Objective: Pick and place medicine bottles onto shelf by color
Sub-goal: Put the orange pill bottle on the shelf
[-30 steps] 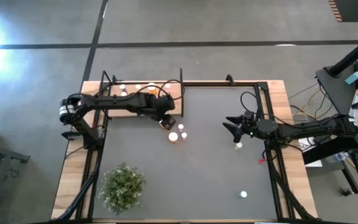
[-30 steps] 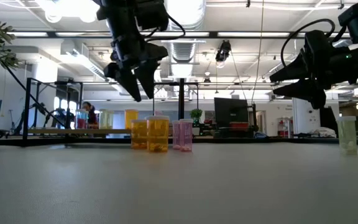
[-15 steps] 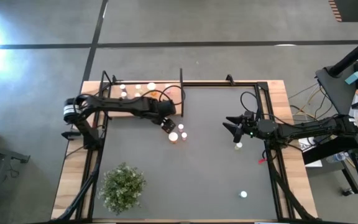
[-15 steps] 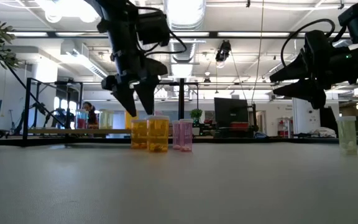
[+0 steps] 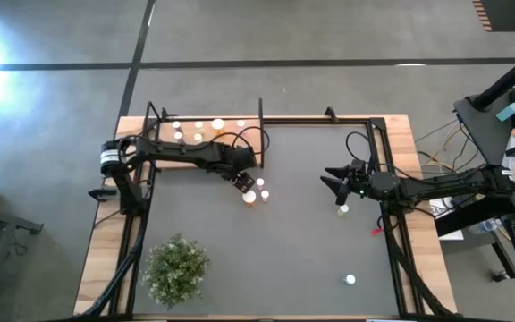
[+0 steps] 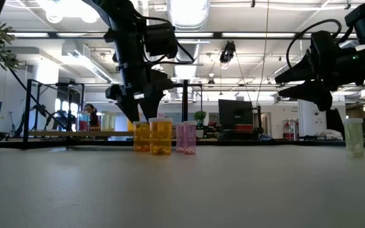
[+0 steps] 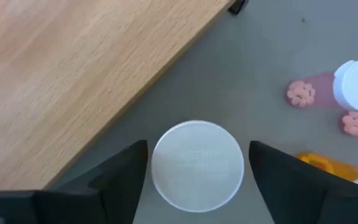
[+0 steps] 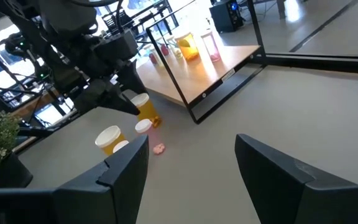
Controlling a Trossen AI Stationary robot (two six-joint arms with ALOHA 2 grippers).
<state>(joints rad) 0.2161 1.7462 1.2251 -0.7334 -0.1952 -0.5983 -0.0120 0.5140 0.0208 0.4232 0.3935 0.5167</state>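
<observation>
We position the left end effector (image 7: 194, 171) directly above an orange medicine bottle (image 6: 142, 135), fingers (image 7: 120, 177) spread wide to either side of its white cap (image 7: 196, 165) and holding nothing. The bottle stands upright on the worktop (image 5: 293, 233), just off the edge of the shelf (image 7: 61, 81), which lies immediately behind the end effector. A second orange bottle (image 6: 161, 136) stands a short way from the first, and a pink bottle (image 6: 185, 137) stands just beyond that.

To perform this step well, in our judgement:
- We keep the cap centred between the fingers before we descend; the left wrist view shows roughly equal gaps on both sides.
- We lower far enough to grip the body or the cap's side wall, not the rim.
- We watch the finger nearest the second orange bottle, since the neighbour could be knocked over.
- We close only once both fingers are clear of the worktop.

The right end effector (image 5: 331, 184) waits well apart over the worktop, fingers partly spread and empty, with a pale bottle (image 5: 342, 210) just beside it.

Faint embossed lettering shows on the cap; we cannot read it. No other legible label is in view.
</observation>
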